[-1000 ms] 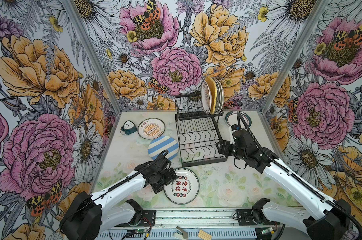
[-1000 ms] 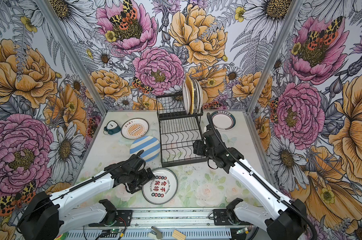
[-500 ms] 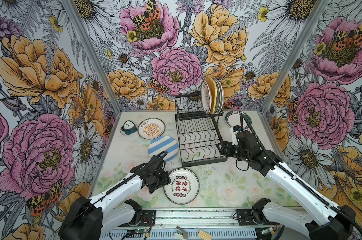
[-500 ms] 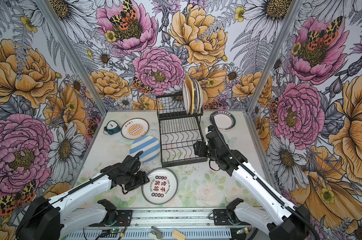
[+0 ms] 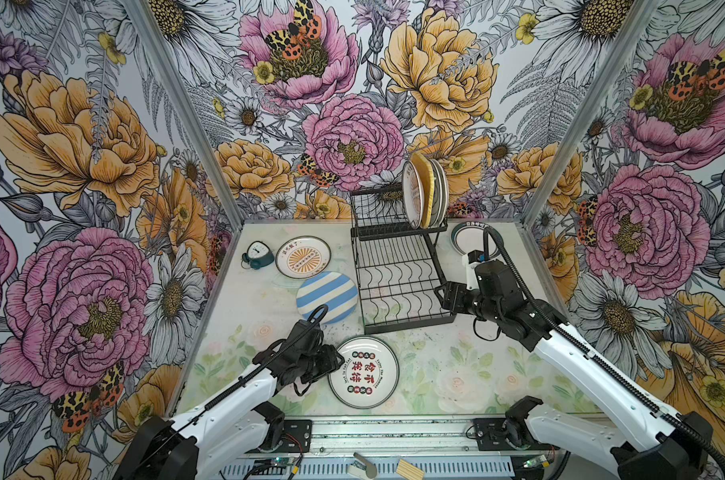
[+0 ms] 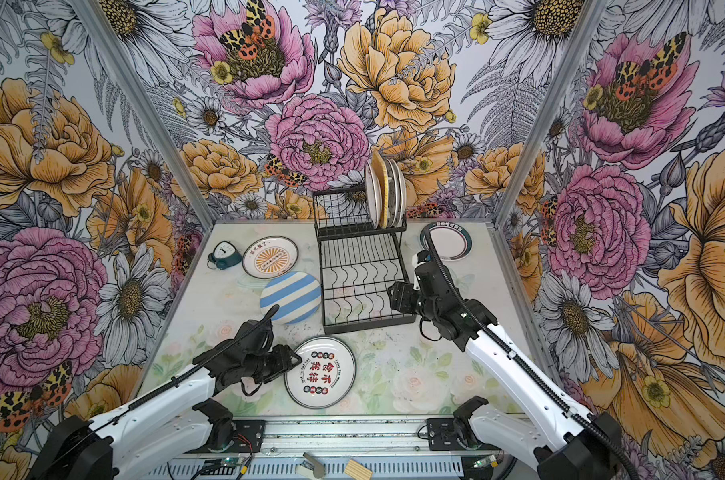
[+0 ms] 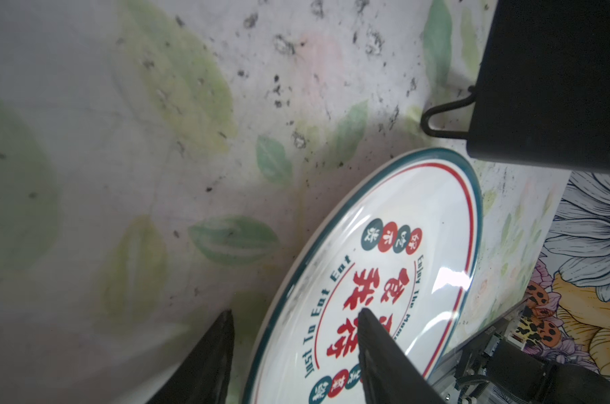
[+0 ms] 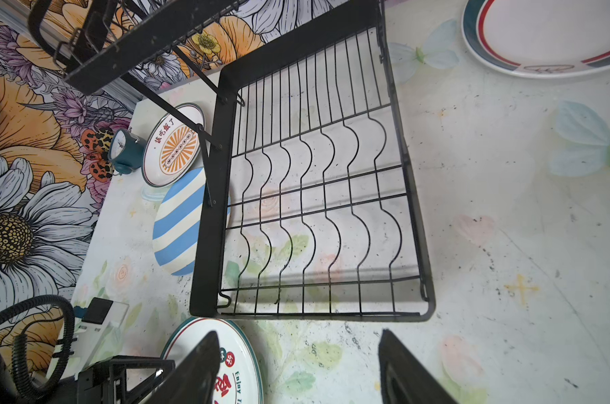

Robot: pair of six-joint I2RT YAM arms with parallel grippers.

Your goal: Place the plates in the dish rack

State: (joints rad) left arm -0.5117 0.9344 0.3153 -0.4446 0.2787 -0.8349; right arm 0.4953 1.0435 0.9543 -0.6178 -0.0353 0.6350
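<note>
Small teal alarm clock with white face, left of centre in both top views, upright on pale floral-print tabletop speckled with dark marks. Flower-and-moth wallpaper on three walls. Silver rail along lower edge; small wooden block below it.

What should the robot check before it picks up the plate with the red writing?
1. Rim of the red-lettered plate between the left jaws: ok, one jaw over it, one outside.
2. The left jaws shut on the rim: not ok, a gap shows.
3. Lower slots of the dish rack free: ok.
4. The upper-shelf plates standing: ok.
5. The right jaws holding nothing: ok, open beside the rack.
</note>
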